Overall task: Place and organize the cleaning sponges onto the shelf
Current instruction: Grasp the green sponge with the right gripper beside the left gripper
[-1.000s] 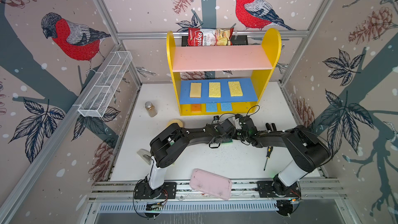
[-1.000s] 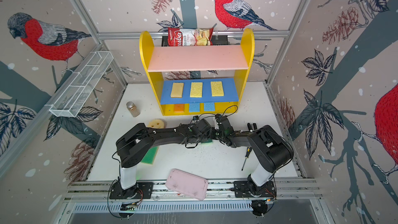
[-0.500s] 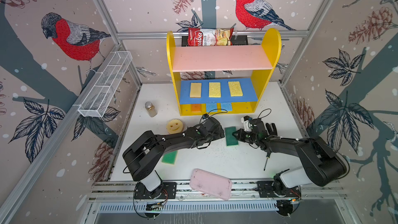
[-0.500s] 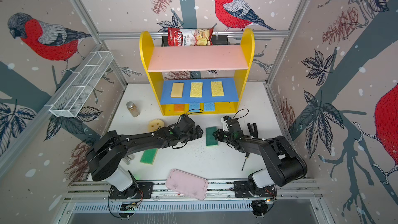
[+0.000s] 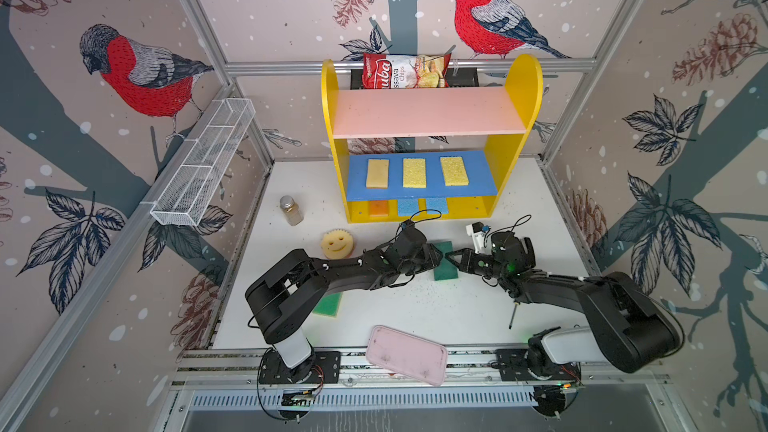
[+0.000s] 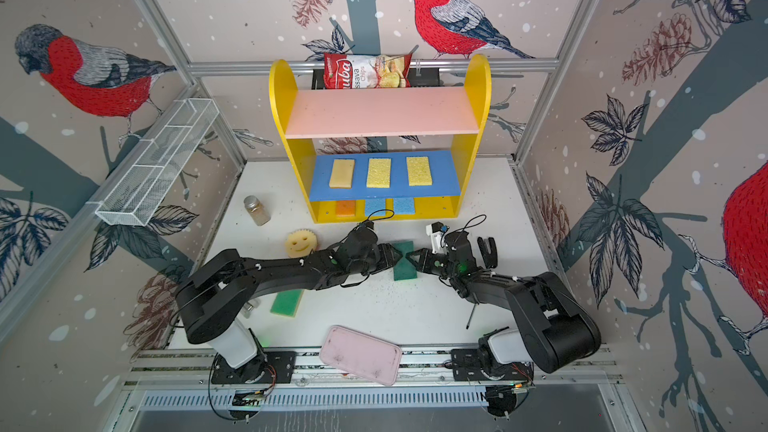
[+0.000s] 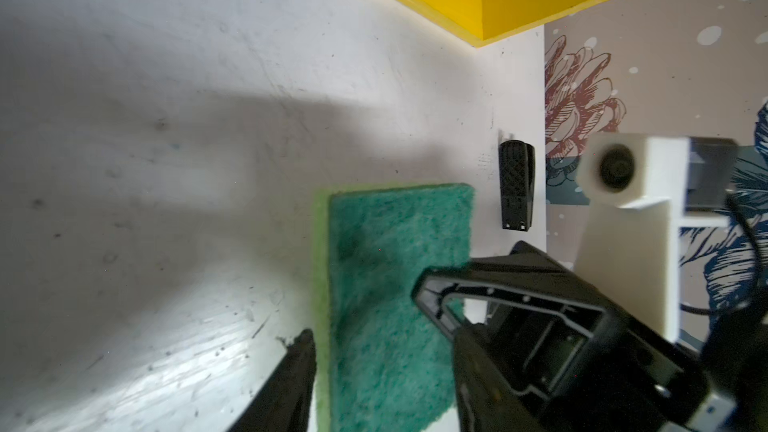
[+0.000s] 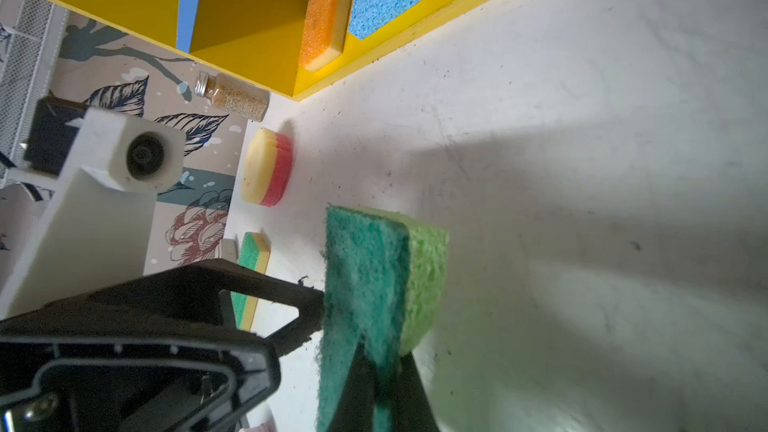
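My right gripper (image 8: pixel 384 351) is clamped on one end of the green sponge (image 8: pixel 365 268), fingers pinching the dark scouring layer, just as it was a second ago. The change is on the other side. Half a second ago my left gripper (image 6: pixel 395 259) stood clear of the sponge with its jaws only a little open. Now it is back against the sponge's far side with the jaws wider, and one finger (image 7: pixel 297 367) lies along the pale edge. The second finger is at the other side, but I cannot tell whether the gripper grips yet.

The sponge sits between the two grippers over the white table (image 5: pixel 415 309), just in front of the shelf (image 5: pixel 531 110). I judge this a regrasp or hand-over before shelving. On its two lower tiers six sponges (image 5: pixel 414 173) already sit. The smiley sponge (image 5: pixel 336 244) and another green sponge (image 5: pixel 328 305) wait on the table.
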You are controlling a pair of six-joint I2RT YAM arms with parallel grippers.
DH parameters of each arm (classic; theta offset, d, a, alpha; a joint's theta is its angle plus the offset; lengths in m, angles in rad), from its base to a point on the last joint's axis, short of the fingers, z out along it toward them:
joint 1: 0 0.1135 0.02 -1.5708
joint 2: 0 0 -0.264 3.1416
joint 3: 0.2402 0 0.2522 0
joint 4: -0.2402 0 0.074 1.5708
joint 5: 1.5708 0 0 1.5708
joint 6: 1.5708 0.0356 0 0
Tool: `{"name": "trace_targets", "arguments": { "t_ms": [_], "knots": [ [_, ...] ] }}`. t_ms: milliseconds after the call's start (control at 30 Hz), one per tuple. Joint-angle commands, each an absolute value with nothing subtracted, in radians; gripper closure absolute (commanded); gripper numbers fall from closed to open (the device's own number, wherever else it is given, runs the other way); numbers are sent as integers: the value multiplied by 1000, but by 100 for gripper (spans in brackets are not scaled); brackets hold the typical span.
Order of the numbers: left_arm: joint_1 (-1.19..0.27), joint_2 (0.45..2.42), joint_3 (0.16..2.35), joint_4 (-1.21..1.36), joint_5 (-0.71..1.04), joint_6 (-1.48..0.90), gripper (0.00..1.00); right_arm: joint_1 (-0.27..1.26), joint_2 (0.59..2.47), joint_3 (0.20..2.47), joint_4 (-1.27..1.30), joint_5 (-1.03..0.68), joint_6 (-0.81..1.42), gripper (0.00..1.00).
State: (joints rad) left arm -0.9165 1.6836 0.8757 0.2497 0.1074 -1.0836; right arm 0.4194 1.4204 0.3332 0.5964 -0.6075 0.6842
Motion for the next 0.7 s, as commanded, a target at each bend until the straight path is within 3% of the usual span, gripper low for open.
{"name": "trace_targets", "arguments": {
  "t_ms": [0, 133, 433, 667],
  "knots": [
    [-925, 1689, 894, 295, 118, -1079, 58, 409, 1463, 324, 737, -728, 750, 99],
    [-933, 1698, 900, 284, 111, -1074, 56, 388, 1510, 303, 843, -791, 821, 99],
    [-935, 1734, 935, 137, 53, -1052, 33, 374, 1414, 281, 802, -747, 792, 99],
    [-945, 1782, 991, 157, 86, -1023, 27, 380, 1376, 270, 832, -760, 788, 99]
  ]
}}
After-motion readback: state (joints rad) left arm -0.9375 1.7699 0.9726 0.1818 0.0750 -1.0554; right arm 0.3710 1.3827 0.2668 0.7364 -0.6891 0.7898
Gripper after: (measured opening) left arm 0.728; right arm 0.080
